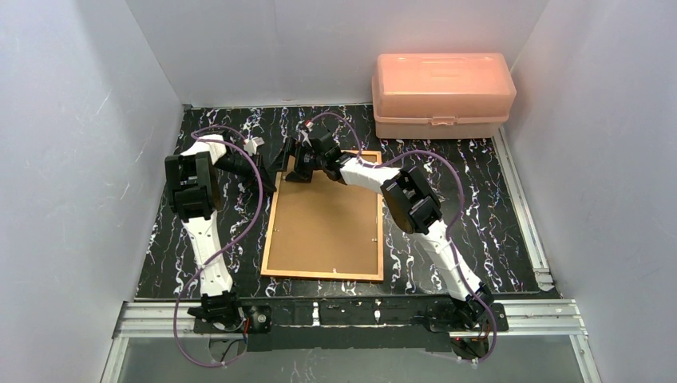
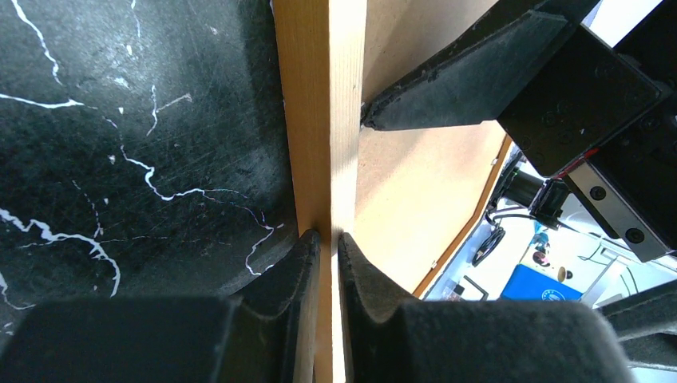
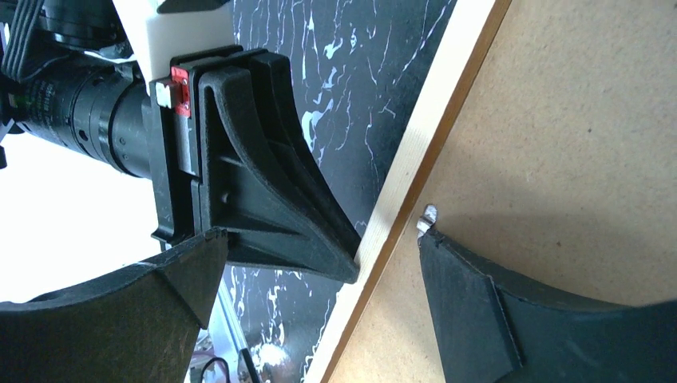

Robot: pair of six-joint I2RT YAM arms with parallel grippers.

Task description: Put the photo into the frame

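while the frame (image 1: 323,274) lies flat in the middle of the table (image 1: 471,215), back side up, we see the brown backing board (image 1: 323,219) filling it edge to edge. long side runs away from the arm bases.

left gripper (image 2: 328,243) is clenched on the frame's left rail, near the far-left corner. in the left wrist view its two fingers sit on either side of the thin light-wood rail, one on the table side, one on the board side, almost no gap besides the rail. we can't tell if that corner is lifted off the table or resting on it.

right gripper (image 3: 319,239) is released, jaws spread wide, holding nothing. it reaches in over the same far-left corner. one finger (image 3: 479,311) is over the backing board, tip right at the board's edge where it meets the rail, just beside a small metal tab (image 3: 428,215). we can't confirm it touches the tab. the other finger is outside the frame, touching nothing we can see.

the two grippers are very close to each other, the left one's fingers showing between the right one's open jaws in the right wrist view.

pink plastic box (image 1: 443,92) sits at the far right of the table, lid closed, just a small gap from the frame.
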